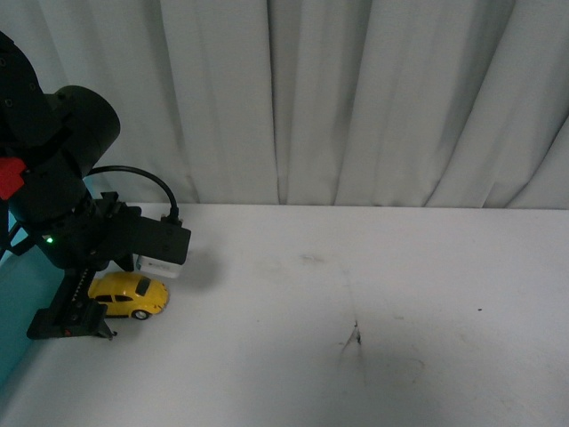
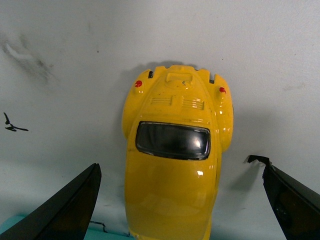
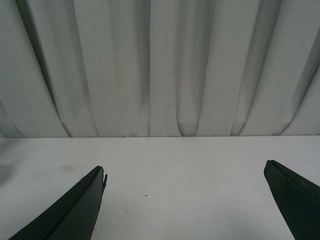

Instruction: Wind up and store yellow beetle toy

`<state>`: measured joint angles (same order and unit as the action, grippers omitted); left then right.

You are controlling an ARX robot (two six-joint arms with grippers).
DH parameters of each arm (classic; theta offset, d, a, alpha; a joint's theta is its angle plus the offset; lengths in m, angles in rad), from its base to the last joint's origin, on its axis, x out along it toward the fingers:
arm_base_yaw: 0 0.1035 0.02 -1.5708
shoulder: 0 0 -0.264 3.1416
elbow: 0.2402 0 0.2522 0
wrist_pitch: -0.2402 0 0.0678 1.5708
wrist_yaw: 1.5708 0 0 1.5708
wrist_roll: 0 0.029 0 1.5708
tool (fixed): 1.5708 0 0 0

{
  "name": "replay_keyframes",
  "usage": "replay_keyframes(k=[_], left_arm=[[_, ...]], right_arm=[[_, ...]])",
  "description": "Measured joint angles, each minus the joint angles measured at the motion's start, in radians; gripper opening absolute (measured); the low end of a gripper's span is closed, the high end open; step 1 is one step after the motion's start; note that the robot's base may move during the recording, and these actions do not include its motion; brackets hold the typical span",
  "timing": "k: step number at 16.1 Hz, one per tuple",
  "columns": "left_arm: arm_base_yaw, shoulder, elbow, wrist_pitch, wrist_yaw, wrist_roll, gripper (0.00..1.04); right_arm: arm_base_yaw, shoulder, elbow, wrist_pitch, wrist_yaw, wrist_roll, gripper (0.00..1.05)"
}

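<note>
Front view — yellow beetle toy half-hidden

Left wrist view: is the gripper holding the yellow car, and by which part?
Nothing is held. The left gripper is open astride the glossy yellow beetle toy car, touching neither side. The right gripper is open, empty.

White table, pale pleated curtain behind

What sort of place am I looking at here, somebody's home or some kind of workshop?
Most likely a robot test booth or lab, not a home: a bare white table, a plain pale curtain closing off the back, and a black robot arm poised over one yellow beetle toy.
</note>
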<state>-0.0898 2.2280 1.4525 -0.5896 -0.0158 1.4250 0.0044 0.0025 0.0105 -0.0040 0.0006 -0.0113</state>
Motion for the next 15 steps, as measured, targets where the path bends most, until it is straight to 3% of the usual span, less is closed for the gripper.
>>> replay_keyframes(k=[2,7,12,15], left_arm=[[0.0,0.013,0.011,0.004,-0.005,0.005,0.95],[-0.006,0.034,0.033,0.008,-0.037,0.006,0.48],[-0.02,0.036,0.068,-0.054,-0.042,-0.012,0.41],[-0.032,-0.042,0.173,-0.281,0.077,-0.106,0.41]], right_arm=[[0.0,0.0,0.0,0.0,0.0,0.0,0.98],[0.0,0.0,0.0,0.0,0.0,0.0,0.98],[0.0,0.0,0.0,0.0,0.0,0.0,0.98],[0.0,0.0,0.0,0.0,0.0,0.0,0.98]])
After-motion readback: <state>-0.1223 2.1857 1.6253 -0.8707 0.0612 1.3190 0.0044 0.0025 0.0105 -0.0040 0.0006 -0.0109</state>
